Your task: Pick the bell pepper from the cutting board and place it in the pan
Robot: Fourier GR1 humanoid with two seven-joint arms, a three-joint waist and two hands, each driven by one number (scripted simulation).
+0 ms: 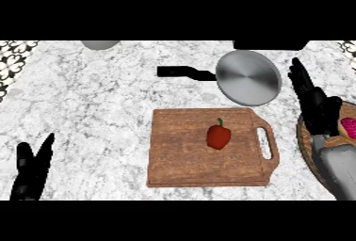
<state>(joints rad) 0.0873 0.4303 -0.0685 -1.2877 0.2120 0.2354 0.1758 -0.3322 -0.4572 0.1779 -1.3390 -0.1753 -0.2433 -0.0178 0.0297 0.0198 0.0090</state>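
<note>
Nearest, my left hand (31, 172) shows at the lower left over the marble counter (90, 103), fingers straight and holding nothing, well apart from everything else. My right forearm (341, 169) comes up along the right edge, and my right hand (313, 101) stands with its fingers stretched straight toward the far side, empty, partly covering a round wooden tray (306, 141) that carries something pink (348, 126) at the very edge of view. Between the two hands lies the wooden cutting board (188, 155), its handle slot facing my right side, and the red bell pepper (218, 136) sits on it a little right of centre with its green stem pointing away from me, nothing lying between it and either hand. Beyond the board's far right corner rests the grey pan (248, 77), its black handle (184, 72) pointing left. Farther still, a grey round object (101, 44) and a black one (270, 45) are cut off by the far edge. No writing or labels can be read on anything
</note>
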